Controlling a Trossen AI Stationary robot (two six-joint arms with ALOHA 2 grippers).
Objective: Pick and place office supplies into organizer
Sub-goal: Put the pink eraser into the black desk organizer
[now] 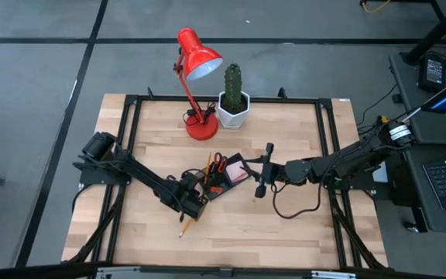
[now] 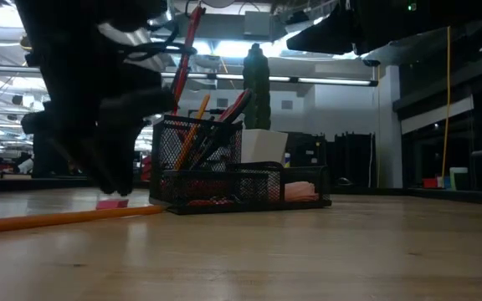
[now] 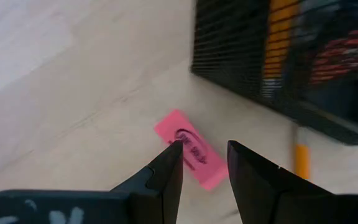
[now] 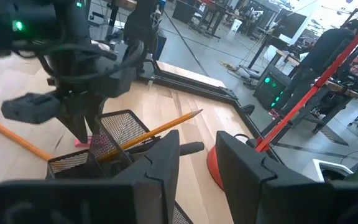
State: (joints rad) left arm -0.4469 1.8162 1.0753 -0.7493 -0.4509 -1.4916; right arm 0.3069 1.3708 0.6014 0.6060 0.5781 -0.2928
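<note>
Because a pink eraser [image 3: 189, 157] lies loose on the worktop [image 1: 285, 217] just outside the organizer [image 1: 224, 180], the left tool [image 3: 204, 163] hangs right over it, fingers parted narrowly, straddling it and gripping nothing yet. An orange pencil [image 1: 186, 226] lies at the organizer's 7 o'clock, also outside. Scissors [image 1: 217, 162], another pencil [image 4: 160, 129] and the pink sticky pad [image 1: 239, 172] already sit in the mesh compartments. At 3 o'clock the right tool [image 1: 263, 168] hovers beside the organizer, fingers apart and empty, probably waiting its turn
</note>
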